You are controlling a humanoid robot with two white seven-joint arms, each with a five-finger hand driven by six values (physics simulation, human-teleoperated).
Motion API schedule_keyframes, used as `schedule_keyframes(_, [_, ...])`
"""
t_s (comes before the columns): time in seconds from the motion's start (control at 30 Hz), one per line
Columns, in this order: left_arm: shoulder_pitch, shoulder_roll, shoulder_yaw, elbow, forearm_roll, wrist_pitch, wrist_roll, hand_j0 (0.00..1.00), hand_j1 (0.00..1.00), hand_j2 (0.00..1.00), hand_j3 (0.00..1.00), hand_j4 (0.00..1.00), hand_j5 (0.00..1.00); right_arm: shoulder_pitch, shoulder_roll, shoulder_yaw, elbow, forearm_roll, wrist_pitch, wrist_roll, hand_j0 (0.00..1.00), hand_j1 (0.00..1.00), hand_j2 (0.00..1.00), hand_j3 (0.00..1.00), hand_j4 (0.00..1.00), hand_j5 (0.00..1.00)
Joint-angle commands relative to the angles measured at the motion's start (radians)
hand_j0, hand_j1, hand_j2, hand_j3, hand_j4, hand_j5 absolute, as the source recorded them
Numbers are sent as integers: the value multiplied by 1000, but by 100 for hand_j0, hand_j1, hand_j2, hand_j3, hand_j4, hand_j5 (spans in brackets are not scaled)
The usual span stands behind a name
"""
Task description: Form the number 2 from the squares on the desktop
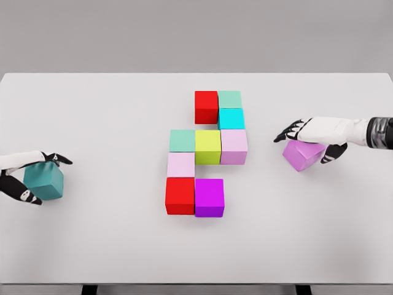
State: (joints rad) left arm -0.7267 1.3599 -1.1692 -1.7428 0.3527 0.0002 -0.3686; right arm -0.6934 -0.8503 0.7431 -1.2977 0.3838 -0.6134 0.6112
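Nearest the front edge of the white desk (92,246), a red cube (180,196) and a magenta cube (209,197) sit touching, forming the start of the bottom bar. Behind them stands a pale pink cube (180,165), then a middle bar of a mint green cube (182,141), a yellow-green cube (208,147) and a pale lilac cube (234,146). Further back are a cyan cube (231,118), a second red cube (206,107) and a second mint cube (229,99).

At the left edge, the left hand (27,178) is open around a teal cube (45,181). Near the right edge, the right hand (310,132) is open over a tilted violet cube (303,154).

Risk: the tilted violet cube may slip or land skewed. A low carry could knock the magenta cube and displace the bar. Wide bare desk lies on both sides of the figure and along the front edge, permitting clear approaches.
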Motion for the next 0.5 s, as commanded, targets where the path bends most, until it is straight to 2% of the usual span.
schedule_keyframes(0.0, [-2, -4, -1, 0, -3, 0, -1, 75, 75, 75, 75, 75, 75, 0, -1, 1, 0, -5, 3, 0, 100, 100, 100, 100, 100, 100])
schedule_keyframes(0.13, [0, -8, -3, 0, -1, -2, -1, 68, 68, 68, 68, 68, 68, -2, -1, 1, 0, 1, 3, 0, 98, 98, 98, 98, 98, 98])
schedule_keyframes(0.2, [0, -15, -1, 0, -1, -2, -1, 66, 66, 66, 66, 66, 66, -2, -1, 1, 0, 1, 3, 0, 78, 78, 78, 78, 78, 78])
schedule_keyframes(0.23, [0, -15, -1, 0, -1, -2, -1, 66, 66, 66, 66, 66, 66, -2, -1, 1, 0, 1, 3, 0, 75, 75, 75, 75, 75, 75])
schedule_keyframes(0.27, [0, -15, -1, 0, -1, -2, -3, 66, 66, 66, 66, 66, 66, -2, -1, 1, 0, 0, 3, 0, 66, 66, 66, 66, 66, 66])
schedule_keyframes(0.3, [0, -15, -1, 0, -1, -2, -3, 66, 66, 66, 66, 66, 66, -2, -1, 1, 0, 0, 3, 0, 66, 66, 66, 66, 66, 66])
schedule_keyframes(0.4, [0, -16, -1, -1, 3, -3, -3, 57, 57, 57, 57, 57, 57, -2, -1, 1, 0, 0, 3, 0, 67, 67, 67, 67, 67, 67])
schedule_keyframes(0.47, [0, -16, -3, -1, 3, -3, -1, 57, 57, 57, 57, 57, 57, -2, -1, 1, 0, 1, 3, 0, 65, 65, 65, 65, 65, 65])
